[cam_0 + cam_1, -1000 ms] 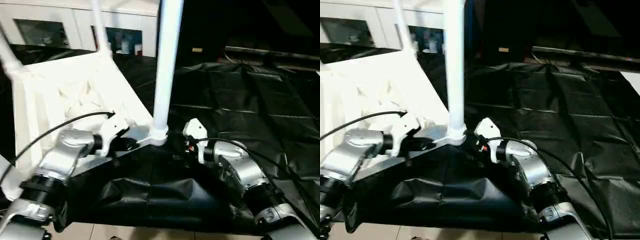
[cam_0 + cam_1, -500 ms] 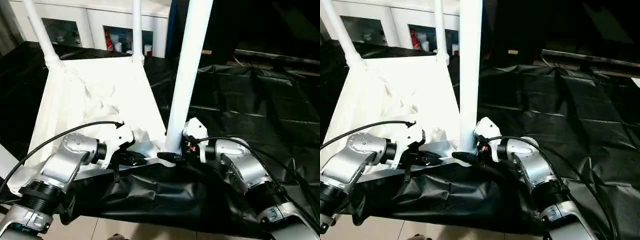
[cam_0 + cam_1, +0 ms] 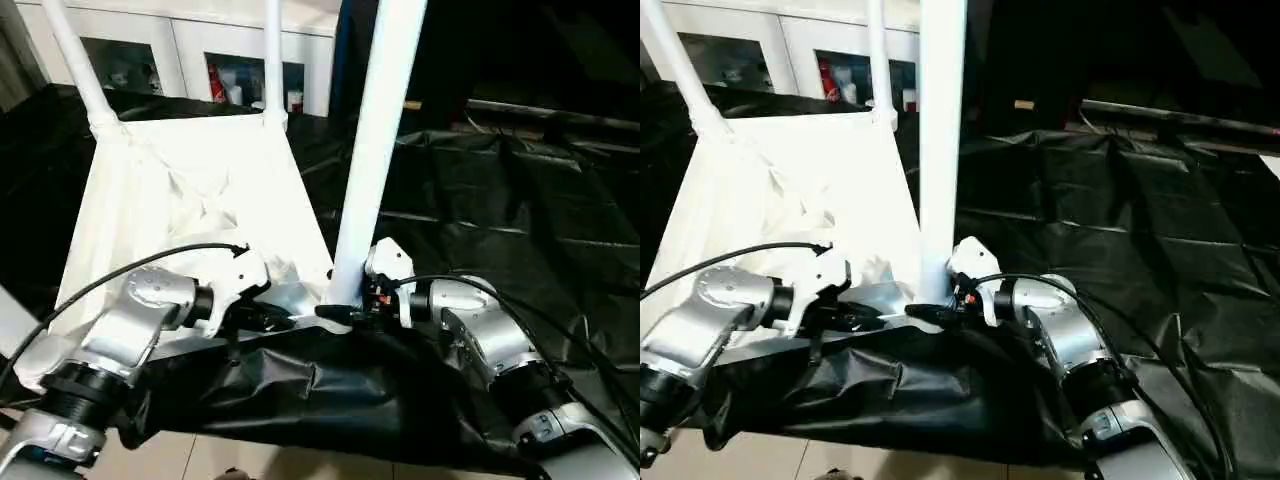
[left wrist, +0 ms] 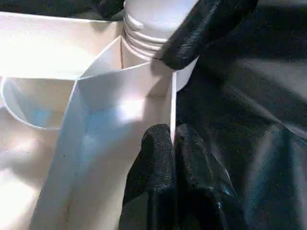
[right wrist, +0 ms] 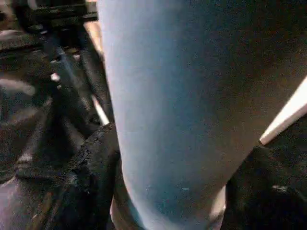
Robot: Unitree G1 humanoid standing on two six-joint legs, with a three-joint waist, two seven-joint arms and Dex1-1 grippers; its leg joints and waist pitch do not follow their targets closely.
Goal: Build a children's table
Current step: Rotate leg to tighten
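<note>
two grippers worked at the near right corner of the children's table (image 3: 190, 190), which lay upside down on a black sheet (image 3: 520, 200). the right gripper (image 3: 345, 313) had one black finger on each side of the near leg (image 3: 375, 130) at its base; whether they pressed it could not be told. the left gripper (image 4: 172, 139) was pressed together on the thin white rim wall just beside that leg's socket. the leg's long axis stood nearly upright, rising from the corner directly between the right fingers (image 5: 91, 172), so the right arm was the nearer one for any twist or push down. threaded rings showed at the leg's foot above the socket, suggesting it was not fully seated. two far legs (image 3: 272, 55) stood in their corners, with a white cabinet (image 3: 200, 45) behind. no brand or writing was readable.
</note>
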